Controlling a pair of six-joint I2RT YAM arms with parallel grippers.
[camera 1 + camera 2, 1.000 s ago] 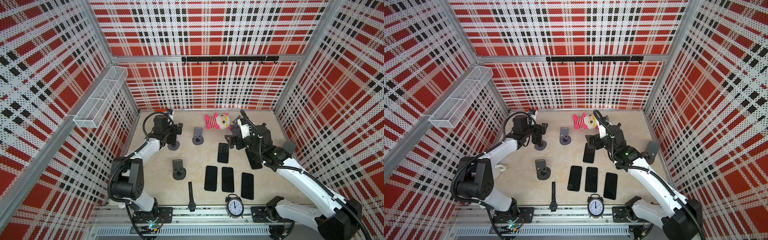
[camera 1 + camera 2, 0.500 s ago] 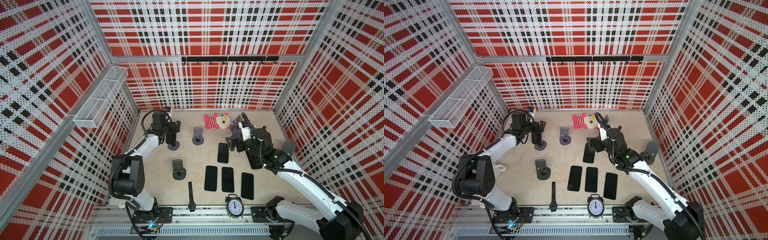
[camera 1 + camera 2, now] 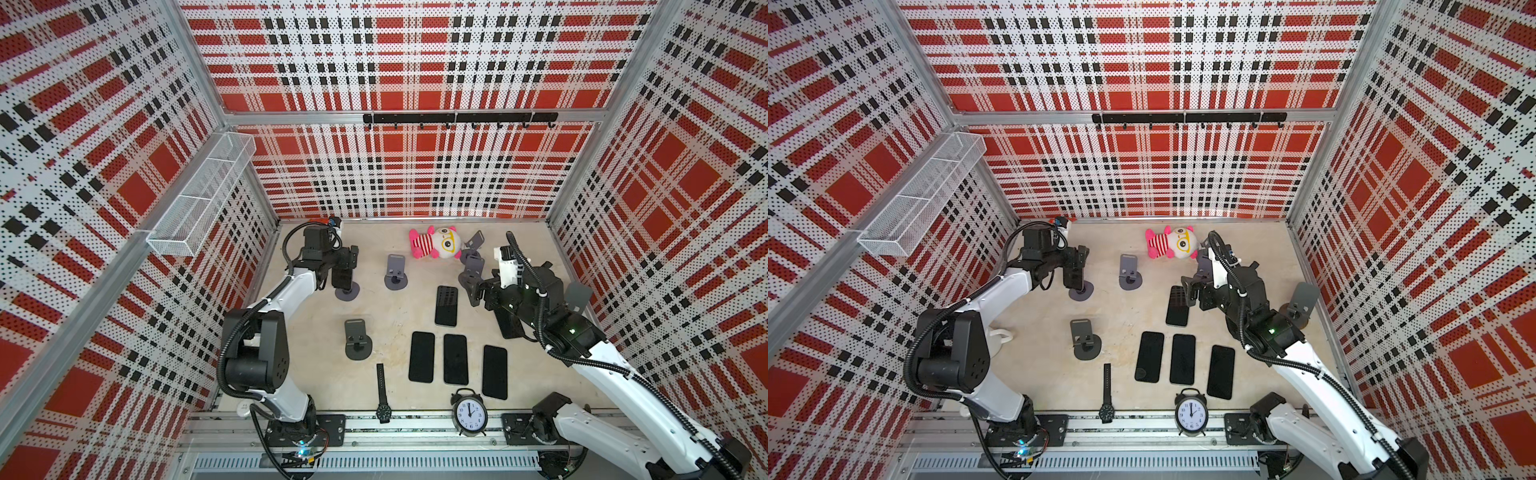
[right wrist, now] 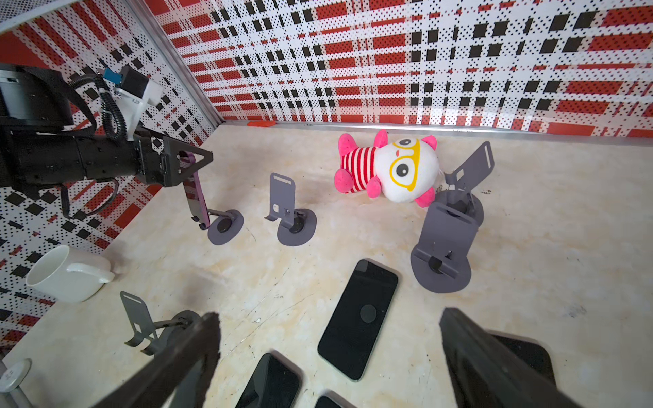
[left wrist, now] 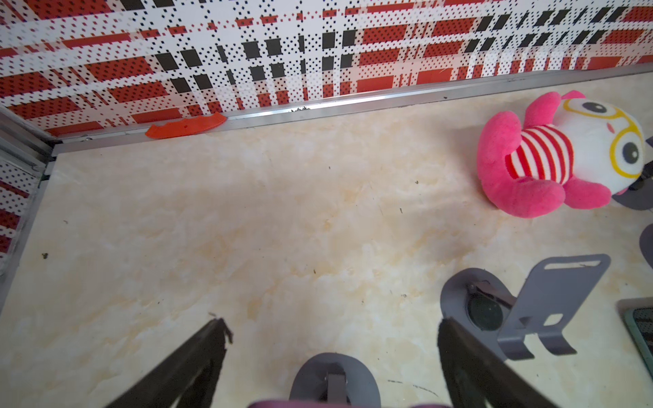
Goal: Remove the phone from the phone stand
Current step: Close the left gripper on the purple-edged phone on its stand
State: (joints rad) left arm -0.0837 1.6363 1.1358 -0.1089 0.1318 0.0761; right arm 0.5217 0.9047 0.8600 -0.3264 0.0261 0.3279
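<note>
- The left hand (image 3: 347,264) is at the back left of the beige marbled worktop (image 3: 399,316), set at the top of the dark phone with a purple edge (image 4: 198,197).
- That phone is on the grey metal phone stand with a round base (image 4: 226,226). It leans nearly upright against the back plate, with its lower edge in the lip.
- In the left wrist view the black fingers (image 5: 190,367) stand wide apart, one to each side of the phone's top edge. They do not press on it.
- The right hand (image 4: 328,325) is spread wide with nothing between its fingers. It hangs above the worktop near a black phone lying flat (image 4: 357,318).
- A row of three black phones (image 3: 456,359) lies flat nearer the front.
- Five bare grey stands (image 3: 395,272) (image 3: 357,340) stand apart from the occupied one.
- A pink and white plush toy (image 3: 436,243) lies at the back.
- A black alarm clock (image 3: 469,413) and a black wristwatch (image 3: 382,390) are at the front edge.
- A white mug (image 4: 67,273) lies by the left wall.
</note>
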